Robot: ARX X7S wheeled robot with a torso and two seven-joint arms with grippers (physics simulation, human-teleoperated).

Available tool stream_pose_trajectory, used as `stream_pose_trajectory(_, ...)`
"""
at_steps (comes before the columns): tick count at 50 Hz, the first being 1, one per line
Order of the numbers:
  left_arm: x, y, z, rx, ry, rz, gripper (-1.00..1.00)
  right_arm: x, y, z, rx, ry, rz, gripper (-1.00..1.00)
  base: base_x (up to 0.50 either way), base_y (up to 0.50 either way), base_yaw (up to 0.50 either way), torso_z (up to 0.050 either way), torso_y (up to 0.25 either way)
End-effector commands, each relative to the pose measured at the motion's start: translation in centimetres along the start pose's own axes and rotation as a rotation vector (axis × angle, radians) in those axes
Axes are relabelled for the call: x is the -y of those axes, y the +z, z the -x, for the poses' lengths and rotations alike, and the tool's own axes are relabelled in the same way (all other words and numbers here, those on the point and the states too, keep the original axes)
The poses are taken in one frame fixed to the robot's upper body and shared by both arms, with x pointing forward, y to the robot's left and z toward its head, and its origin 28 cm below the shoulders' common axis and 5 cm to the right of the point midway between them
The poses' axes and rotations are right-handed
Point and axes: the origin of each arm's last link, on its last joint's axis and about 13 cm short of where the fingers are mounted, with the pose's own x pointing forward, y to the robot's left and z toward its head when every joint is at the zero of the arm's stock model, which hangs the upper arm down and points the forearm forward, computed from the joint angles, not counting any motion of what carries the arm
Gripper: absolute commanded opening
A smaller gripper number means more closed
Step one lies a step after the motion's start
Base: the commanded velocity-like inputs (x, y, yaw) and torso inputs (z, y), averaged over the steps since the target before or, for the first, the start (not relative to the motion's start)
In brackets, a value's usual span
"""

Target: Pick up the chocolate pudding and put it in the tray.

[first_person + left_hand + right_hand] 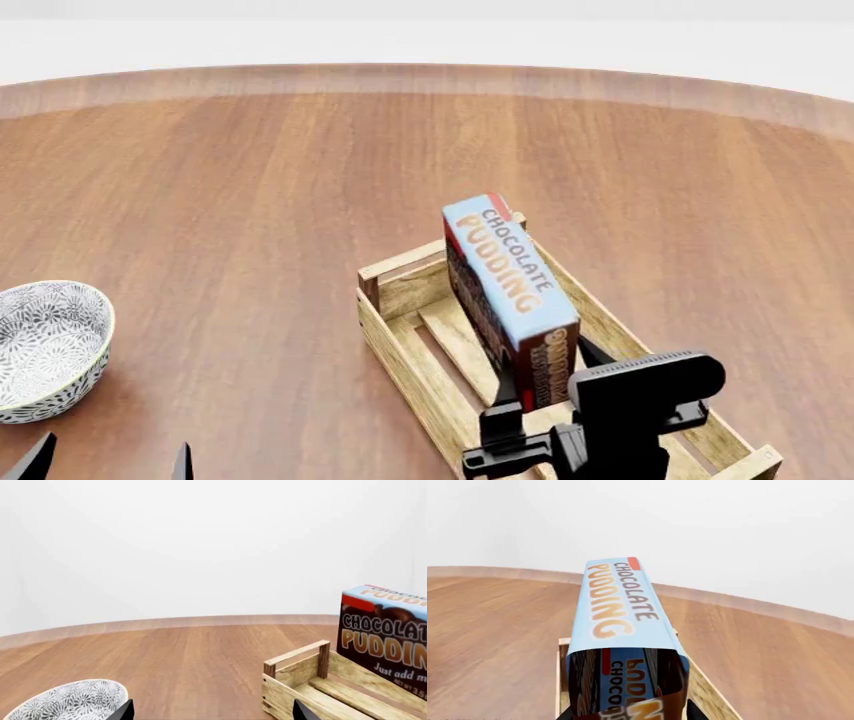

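The chocolate pudding (pixel 505 275) is a long carton with a light-blue top and dark brown sides. It is held on edge, tilted, above the tray (pixel 398 264), a light-wood slatted crate. My right gripper (pixel 538 392) is shut on the carton's near end, with a dark finger on each side in the right wrist view (pixel 627 715). That view shows the pudding (pixel 620 605) reaching away over the tray (pixel 562 680). My left gripper (pixel 107 465) is open and empty near the front left. In the left wrist view my left gripper (pixel 213 712) is spread wide, with the pudding (pixel 383 630) and the tray (pixel 297 656) off to one side.
A round patterned grey-white bowl (pixel 47 340) sits at the left of the wooden table (pixel 267 170), close to my left gripper; it also shows in the left wrist view (pixel 73 700). The table's curved far edge (pixel 427 78) runs along the back.
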Motion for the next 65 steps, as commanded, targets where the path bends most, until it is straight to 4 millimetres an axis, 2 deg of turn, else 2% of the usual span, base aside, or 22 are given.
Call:
stream_pose_trajectory(1,0.0,0.0,0.0,-0.002,0.000,-0.001,1.00,0.8,-0.9,0.1,-0.007,-0.034,0.010,-1.00,0.00,0.00,0.00,0.000,0.000)
stream_pose_trajectory(28,0.1,-0.2,-0.1,-0.007,0.000,-0.004,1.00,1.3,-3.5,0.7,-0.042,-0.070,-0.024,-1.00,0.00,0.00,0.00,0.000,0.000)
stream_pose_trajectory(65,0.1,-0.4,-0.2,-0.011,0.000,-0.009,1.00,1.5,-4.3,0.7,-0.064,-0.085,-0.012,-1.00,0.00,0.00,0.00,0.000,0.000)
